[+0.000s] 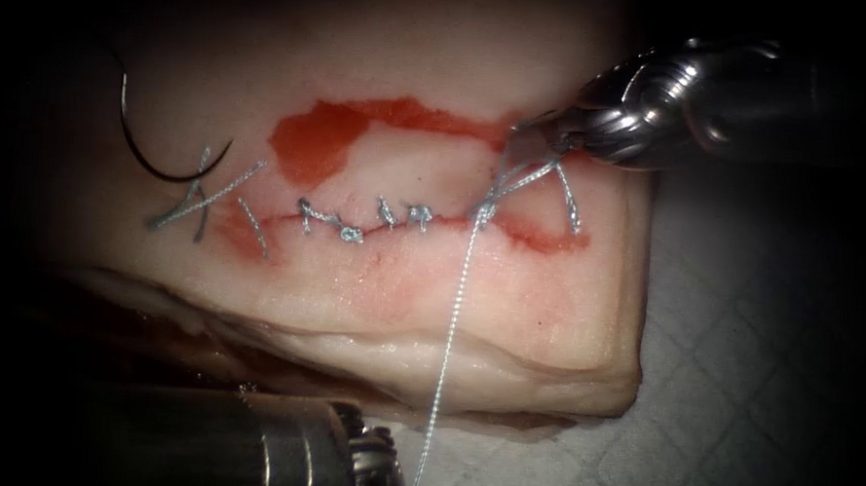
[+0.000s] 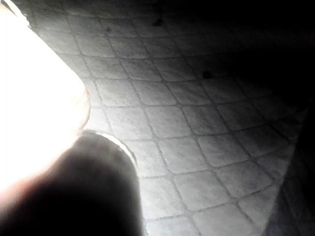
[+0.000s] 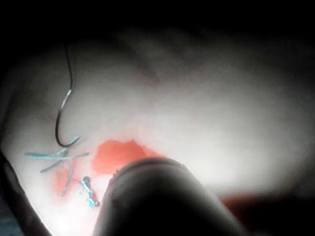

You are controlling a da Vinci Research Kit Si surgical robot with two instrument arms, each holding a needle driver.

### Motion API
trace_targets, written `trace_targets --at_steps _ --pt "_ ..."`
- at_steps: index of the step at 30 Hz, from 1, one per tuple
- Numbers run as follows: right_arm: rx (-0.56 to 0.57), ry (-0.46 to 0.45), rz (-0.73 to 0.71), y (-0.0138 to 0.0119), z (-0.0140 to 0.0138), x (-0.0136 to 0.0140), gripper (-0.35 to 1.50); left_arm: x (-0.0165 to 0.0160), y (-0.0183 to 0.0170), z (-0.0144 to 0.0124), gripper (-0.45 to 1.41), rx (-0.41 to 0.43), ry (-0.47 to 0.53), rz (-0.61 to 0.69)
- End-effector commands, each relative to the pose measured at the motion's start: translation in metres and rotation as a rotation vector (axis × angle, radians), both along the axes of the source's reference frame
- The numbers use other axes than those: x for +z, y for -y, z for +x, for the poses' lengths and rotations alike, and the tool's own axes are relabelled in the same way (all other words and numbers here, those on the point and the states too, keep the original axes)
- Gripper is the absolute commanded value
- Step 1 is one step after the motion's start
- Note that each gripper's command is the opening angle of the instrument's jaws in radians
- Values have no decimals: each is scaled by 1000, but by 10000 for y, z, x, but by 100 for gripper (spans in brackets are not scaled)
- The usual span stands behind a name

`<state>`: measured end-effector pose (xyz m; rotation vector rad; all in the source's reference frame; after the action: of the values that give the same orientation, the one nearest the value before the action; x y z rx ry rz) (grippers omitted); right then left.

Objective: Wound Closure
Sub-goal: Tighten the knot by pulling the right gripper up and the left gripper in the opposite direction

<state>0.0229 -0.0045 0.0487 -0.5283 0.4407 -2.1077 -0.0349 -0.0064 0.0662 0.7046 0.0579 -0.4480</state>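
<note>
You've got the tissue (image 1: 372, 299), a pale pork block, lying on a quilted white pad (image 1: 758, 384). Across its top runs the cut (image 1: 375, 221), roughly horizontal, w/ a row of blue stitches along it and red fluid (image 1: 321, 136) pooled above it and ringing its right end.

Your right tool (image 1: 545, 131) comes in from upper right, tip over the right end of the cut. Its jaws are clenched on the thread (image 1: 454, 312) just above the last knot. From there the thread drops past the knot, down the front face of the tissue and off toward your left tool (image 1: 379, 465) at the bottom edge. Only the left tool's shaft end and wrist are visible; can't tell its jaw state or whether it grips the thread.

The needle (image 1: 150, 133) isn't held by either tool. It lies free on the tissue surface, left of the cut's left end, curve open upward, not in the tissue as far as you can see. Cut ends of thread (image 1: 206, 204) lie crossed just beside its lower tip.
</note>
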Motion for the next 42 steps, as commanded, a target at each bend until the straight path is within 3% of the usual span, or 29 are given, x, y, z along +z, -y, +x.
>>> trace_targets --at_steps 1,4,10,18,23,27,30,32,35,38,39,42 --pt "-5 -9 -5 -5 9 11 -35 -2 6 0 -45 9 0 2" --pt "-16 -23 -10 1 9 21 -35 -22 20 21 -45 33 9 16" --pt "-66 -34 25 13 5 38 -35 -80 48 95 -45 82 29 118" --pt "-93 -29 14 16 4 52 -35 -115 64 142 -45 85 31 143" --pt "-165 59 -41 14 0 61 -35 -143 75 172 -45 78 30 83" --pt "-195 98 -115 10 -2 67 -35 -148 75 183 -45 62 42 70" --pt "-184 136 -156 10 -3 69 -35 -142 78 188 -45 103 10 73" --pt "-168 170 -181 10 -5 74 -35 -127 84 194 -45 214 -32 48" --pt "-159 189 -190 8 -6 77 -35 -123 86 198 -45 240 -43 53" --pt "-137 235 -217 7 -7 81 -35 -116 88 197 -45 322 18 53" --pt "-129 245 -233 5 -7 82 -35 -107 90 190 -45 386 45 58" --pt "-93 261 -268 2 -8 82 -35 -87 94 179 -45 433 53 75"
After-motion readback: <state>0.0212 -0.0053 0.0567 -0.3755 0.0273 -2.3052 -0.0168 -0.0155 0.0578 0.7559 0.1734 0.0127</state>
